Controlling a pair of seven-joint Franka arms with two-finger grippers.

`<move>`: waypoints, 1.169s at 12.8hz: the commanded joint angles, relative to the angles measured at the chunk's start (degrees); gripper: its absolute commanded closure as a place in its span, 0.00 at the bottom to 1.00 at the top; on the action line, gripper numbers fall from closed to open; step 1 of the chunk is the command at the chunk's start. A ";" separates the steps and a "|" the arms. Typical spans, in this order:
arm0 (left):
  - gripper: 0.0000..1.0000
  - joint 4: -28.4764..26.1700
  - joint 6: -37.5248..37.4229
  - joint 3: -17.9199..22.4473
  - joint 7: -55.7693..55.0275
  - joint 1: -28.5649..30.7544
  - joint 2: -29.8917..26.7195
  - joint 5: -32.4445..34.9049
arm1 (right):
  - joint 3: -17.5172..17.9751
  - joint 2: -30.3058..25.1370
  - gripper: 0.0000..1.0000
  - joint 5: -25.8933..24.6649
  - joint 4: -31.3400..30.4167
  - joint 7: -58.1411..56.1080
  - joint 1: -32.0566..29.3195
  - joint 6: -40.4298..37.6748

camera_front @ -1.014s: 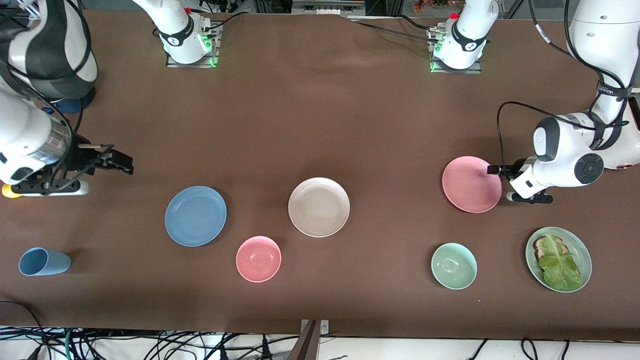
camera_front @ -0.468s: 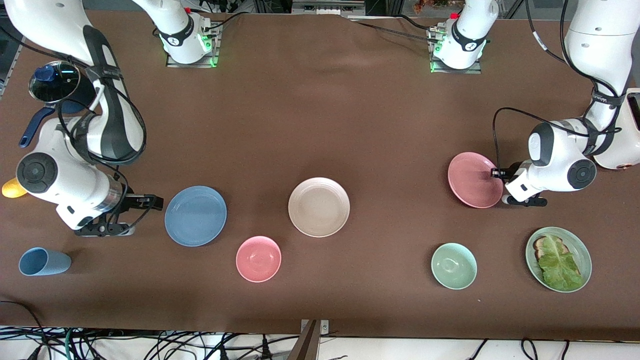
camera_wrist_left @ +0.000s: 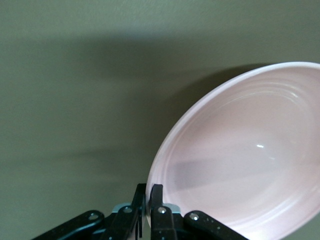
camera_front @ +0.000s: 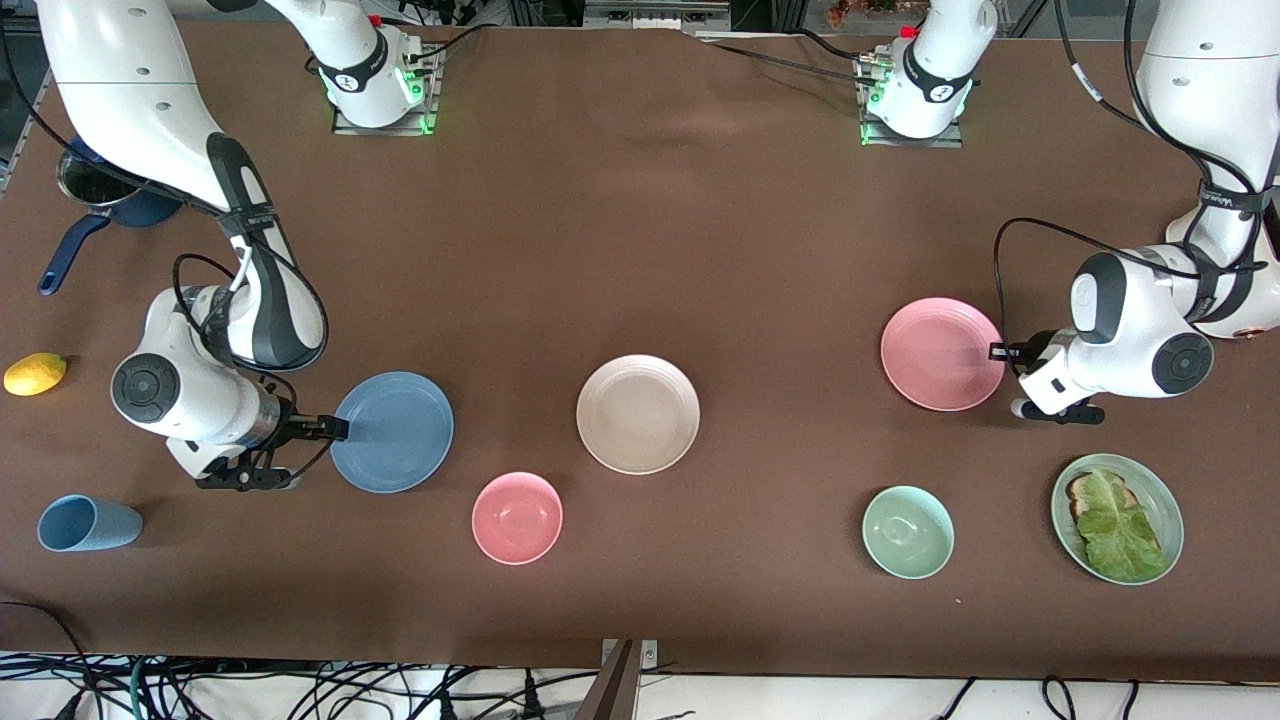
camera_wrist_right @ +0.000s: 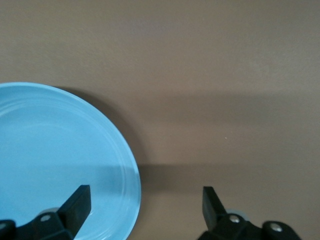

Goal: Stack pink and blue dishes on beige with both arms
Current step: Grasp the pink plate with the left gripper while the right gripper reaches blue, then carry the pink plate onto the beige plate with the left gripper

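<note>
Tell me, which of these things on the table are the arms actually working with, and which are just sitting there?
In the job:
pink plate, gripped at its rim by the left gripper
blue plate, with the open right gripper at its rim
beige plate, the stacking base

Just lying about:
pink bowl
green bowl
blue cup
lemon
green plate of food
pot

A robotics lab: bolted arm bases [camera_front: 378, 92], brown-covered table [camera_front: 640, 250], loose cables [camera_front: 300, 685] at its edge

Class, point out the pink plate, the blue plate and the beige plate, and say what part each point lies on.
pink plate [camera_front: 940, 352], front view, on its flat middle.
blue plate [camera_front: 393, 432], front view, on its flat middle.
beige plate [camera_front: 637, 413], front view, on its flat middle.
</note>
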 commanded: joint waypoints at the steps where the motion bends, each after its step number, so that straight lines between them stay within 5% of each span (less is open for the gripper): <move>1: 1.00 3.53 -3.72 -0.33 -4.15 -2.27 0.44 -0.44 | 0.46 -0.38 0.05 -0.47 -1.18 0.22 -0.51 1.71; 7: 1.00 7.48 -9.25 -10.41 -18.03 -2.28 -2.03 -4.30 | 0.46 0.86 0.14 -0.38 -2.76 0.58 -0.43 3.82; 11: 1.00 13.17 -9.08 -18.33 -31.56 -4.29 -0.37 -6.51 | 0.46 1.12 0.35 -0.30 -2.94 0.58 -0.34 4.00; 15: 1.00 21.08 -6.72 -18.70 -40.89 -12.63 6.12 -9.67 | 0.55 1.12 0.60 -0.30 -2.94 0.58 -0.25 3.83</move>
